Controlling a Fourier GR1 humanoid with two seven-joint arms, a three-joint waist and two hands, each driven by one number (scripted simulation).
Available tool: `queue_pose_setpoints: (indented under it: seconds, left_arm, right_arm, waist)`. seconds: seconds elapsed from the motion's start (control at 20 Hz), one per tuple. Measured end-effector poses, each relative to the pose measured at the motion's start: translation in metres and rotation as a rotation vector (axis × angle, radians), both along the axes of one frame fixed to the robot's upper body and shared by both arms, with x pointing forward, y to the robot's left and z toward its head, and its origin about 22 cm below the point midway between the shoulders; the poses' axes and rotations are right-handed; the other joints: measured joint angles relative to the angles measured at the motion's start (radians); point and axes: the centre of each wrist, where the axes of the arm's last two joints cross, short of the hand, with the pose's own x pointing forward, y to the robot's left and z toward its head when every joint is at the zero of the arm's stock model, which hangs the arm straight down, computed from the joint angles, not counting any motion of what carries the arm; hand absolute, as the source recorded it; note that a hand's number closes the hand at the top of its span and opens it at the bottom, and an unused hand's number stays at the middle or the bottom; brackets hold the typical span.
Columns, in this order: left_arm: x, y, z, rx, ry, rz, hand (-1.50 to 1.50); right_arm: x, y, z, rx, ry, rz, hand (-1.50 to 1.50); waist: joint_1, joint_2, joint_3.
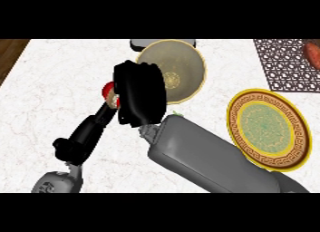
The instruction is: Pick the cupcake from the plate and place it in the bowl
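Cupcake [110,94] in curled right hand [141,95], beside bowl [179,68]; left hand state unclear

A white marbled desk [28,118] fills nearly the whole view, its pale surface crossed by faint reddish and grey veins. Along the left edge a strip of dark brown wood [3,59] shows, grained lengthwise, and it widens toward the upper left corner. In the upper right, a dark lattice mat [283,68] with an openwork pattern lies flat on the desk and runs out of view at the right edge. The light is even and soft, with no hard shadows on the marble.
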Motion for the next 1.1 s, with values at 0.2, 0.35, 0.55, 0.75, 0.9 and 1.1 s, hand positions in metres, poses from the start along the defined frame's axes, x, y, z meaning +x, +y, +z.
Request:
queue_pose_setpoints:
  seconds: [0.2, 0.35, 0.55, 0.75, 0.9, 1.1]
  left_arm:
    - [0.004, -0.003, 0.004, 0.005, -0.001, 0.013, 0.00]
    - [0.001, 0.000, 0.004, 0.006, -0.004, 0.020, 0.00]
    - [0.004, 0.002, 0.010, 0.004, -0.001, 0.021, 0.00]
    - [0.007, 0.000, 0.009, 0.002, -0.001, 0.018, 0.00]
    - [0.007, -0.003, 0.009, -0.002, -0.007, 0.013, 0.00]
    - [0.005, 0.001, 0.007, -0.001, -0.008, 0.003, 0.00]
  right_arm:
    - [0.026, -0.006, -0.009, -0.052, -0.029, -0.060, 1.50]
    - [0.046, -0.013, -0.014, -0.089, -0.088, -0.114, 1.50]
    - [0.075, -0.034, -0.023, -0.116, -0.139, -0.163, 1.50]
    - [0.095, -0.054, -0.038, -0.169, -0.022, -0.181, 1.50]
    - [0.106, -0.070, -0.047, -0.157, 0.132, -0.180, -1.50]
    - [0.118, -0.089, -0.060, -0.084, 0.269, -0.134, -1.50]
  waist:
    - [-0.010, 0.001, 0.000]
    - [-0.010, 0.002, 0.000]
    - [-0.011, 0.003, 0.000]
    - [-0.010, 0.006, 0.000]
    - [-0.006, 0.008, 0.001]
    - [0.001, 0.010, 0.001]
